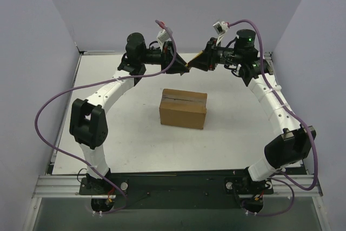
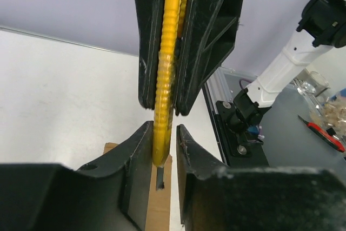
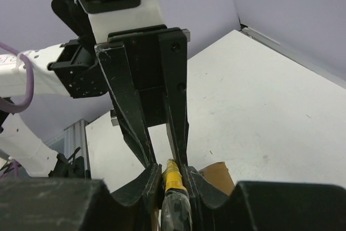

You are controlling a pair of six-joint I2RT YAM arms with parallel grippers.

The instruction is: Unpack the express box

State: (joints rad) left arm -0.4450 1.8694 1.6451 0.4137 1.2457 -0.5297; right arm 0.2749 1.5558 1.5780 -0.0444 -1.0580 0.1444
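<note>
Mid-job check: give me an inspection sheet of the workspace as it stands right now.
Surface: white table, no spills seen.
Job's things: express box at centre, flaps closed; yellow cutter held in the air beyond it.
Clutter: nothing seen.
Grippers: right gripper shut on the cutter; left gripper jaws straddle its blade end, grip unclear.
Cables: purple cables loop off both arms, clear of the box.
Surroundings: lilac walls; red-handled tool lies off the table.
</note>
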